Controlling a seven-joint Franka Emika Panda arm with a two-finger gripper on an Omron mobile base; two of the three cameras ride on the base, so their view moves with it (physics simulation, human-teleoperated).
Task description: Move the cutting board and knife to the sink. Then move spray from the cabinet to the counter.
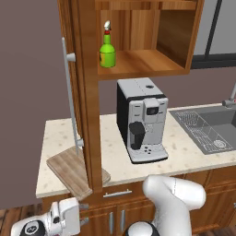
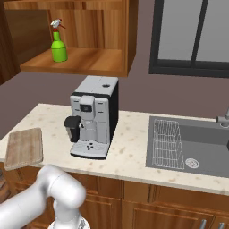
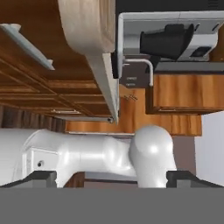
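nothing is done yet: the flat light-brown wooden cutting board (image 2: 24, 147) lies on the beige speckled counter (image 2: 129, 147), the green spray bottle (image 1: 107, 51) on the cabinet shelf (image 1: 138, 62). the gripper (image 3: 111, 178), jaws wide, holds nothing.

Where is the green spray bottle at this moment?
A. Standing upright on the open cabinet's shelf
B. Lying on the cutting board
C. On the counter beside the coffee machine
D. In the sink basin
A: the spray bottle stands upright on the cabinet shelf, above the coffee machine, well off the counter.
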